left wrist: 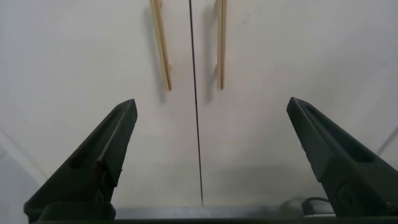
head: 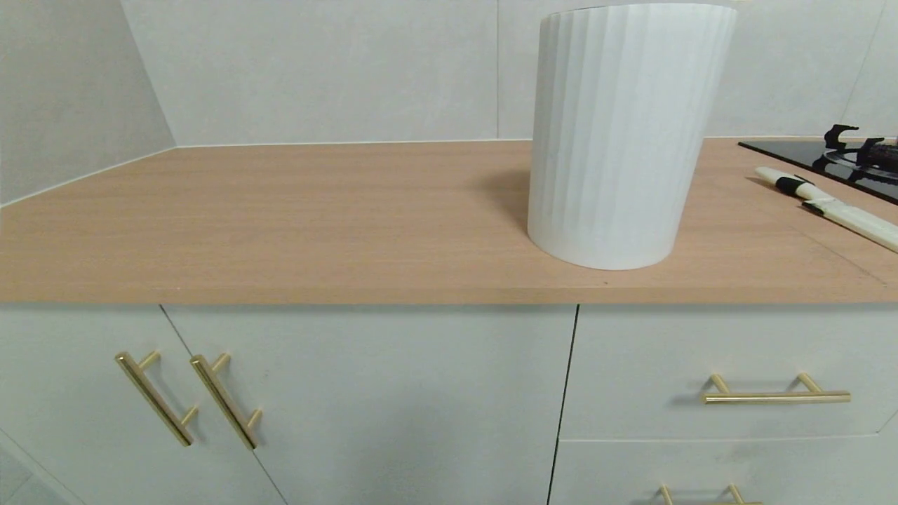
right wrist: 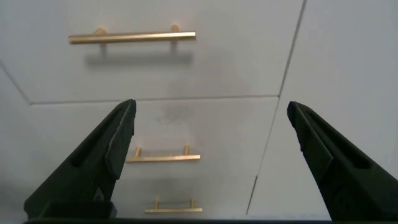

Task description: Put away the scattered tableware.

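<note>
A tall white ribbed container (head: 621, 133) stands on the wooden countertop (head: 295, 224), right of centre and near its front edge. A cream-handled utensil with black bands (head: 828, 205) lies flat on the counter at the far right. My left gripper (left wrist: 208, 112) is open and faces the white cabinet doors with their two gold handles (left wrist: 163, 43). My right gripper (right wrist: 211, 112) is open too, facing the white drawer fronts and a gold drawer handle (right wrist: 132, 37). Neither gripper has anything between its fingers.
A black cooktop (head: 835, 158) with a dark pot support sits at the back right corner. Grey tiled walls close off the counter at the back and left. Below the counter are cabinet doors (head: 351, 400) on the left and drawers (head: 729, 372) on the right.
</note>
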Tool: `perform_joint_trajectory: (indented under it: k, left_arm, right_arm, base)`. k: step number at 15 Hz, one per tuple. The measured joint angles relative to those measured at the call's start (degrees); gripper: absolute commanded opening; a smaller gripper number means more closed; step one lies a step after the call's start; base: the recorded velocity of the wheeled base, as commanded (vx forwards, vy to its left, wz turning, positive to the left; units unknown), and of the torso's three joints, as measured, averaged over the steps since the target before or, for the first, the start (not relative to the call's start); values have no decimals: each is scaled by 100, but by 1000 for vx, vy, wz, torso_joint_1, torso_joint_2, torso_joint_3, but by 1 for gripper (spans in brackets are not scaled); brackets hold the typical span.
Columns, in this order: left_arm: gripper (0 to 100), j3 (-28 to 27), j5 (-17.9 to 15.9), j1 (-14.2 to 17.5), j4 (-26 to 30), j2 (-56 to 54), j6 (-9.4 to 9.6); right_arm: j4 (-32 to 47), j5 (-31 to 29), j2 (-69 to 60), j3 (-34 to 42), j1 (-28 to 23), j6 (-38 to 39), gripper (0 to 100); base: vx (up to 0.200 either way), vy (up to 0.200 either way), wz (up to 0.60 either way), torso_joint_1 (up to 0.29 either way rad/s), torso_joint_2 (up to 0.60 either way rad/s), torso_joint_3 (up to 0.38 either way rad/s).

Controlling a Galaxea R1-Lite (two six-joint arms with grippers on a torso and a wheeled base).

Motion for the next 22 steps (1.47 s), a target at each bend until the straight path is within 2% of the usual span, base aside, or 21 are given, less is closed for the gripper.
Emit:
perform_joint_trajectory:
  k: [14, 20, 22]
  left_arm:
    - [100, 0, 2, -1, 2, 0, 1]
    - [100, 0, 2, -1, 2, 0, 6]
    - [100, 0, 2, 5, 4, 0, 1]
  right_arm:
    - [0, 0, 0, 0, 2, -9, 100]
    - [0, 0, 0, 0, -2, -11, 100]
    - [0, 0, 0, 0, 5, -9, 100]
  base:
    - [0, 0, -43, 1, 0, 0]
    - [0, -200, 0, 6, 2, 1]
    - [0, 0, 0, 0, 0, 0]
